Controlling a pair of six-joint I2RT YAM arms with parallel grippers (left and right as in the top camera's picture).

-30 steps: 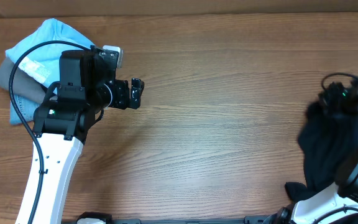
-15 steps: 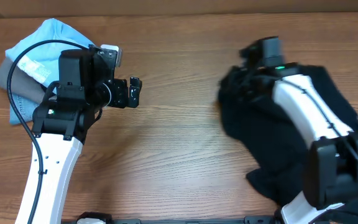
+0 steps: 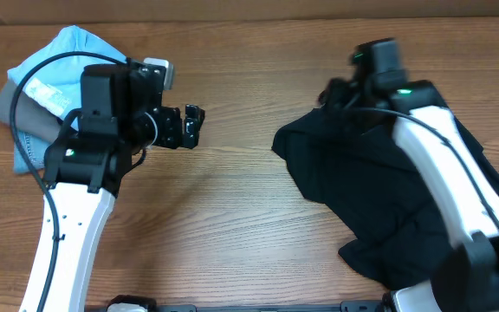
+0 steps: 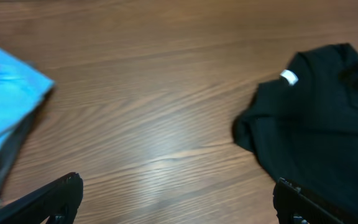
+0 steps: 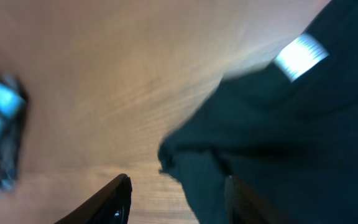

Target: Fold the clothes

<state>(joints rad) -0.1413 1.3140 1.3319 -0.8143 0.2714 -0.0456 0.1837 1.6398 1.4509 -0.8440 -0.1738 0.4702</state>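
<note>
The clothes, a black T-shirt [image 3: 362,186], lie crumpled on the right half of the table, with the white neck tag [image 4: 289,77] showing. My right gripper [image 3: 334,94] hovers over the shirt's far left edge. In the right wrist view the right gripper [image 5: 176,199] has its jaws apart, black fabric [image 5: 272,137] lying loose beside the right finger and the tag [image 5: 300,55] beyond. My left gripper [image 3: 191,127] hangs left of the shirt, well apart from it. In its own view the left gripper [image 4: 179,199] is wide open over bare wood.
A pile of other garments sits at the far left corner: a light blue shirt [image 3: 63,61] over grey and denim pieces [image 3: 24,130]. Bare wood [image 3: 241,173] lies between the left gripper and the black shirt.
The right arm swung from the table's right edge toward the middle, carrying the black shirt, which now lies spread on the wood. Its jaws went from shut to apart. The left arm stayed put.
</note>
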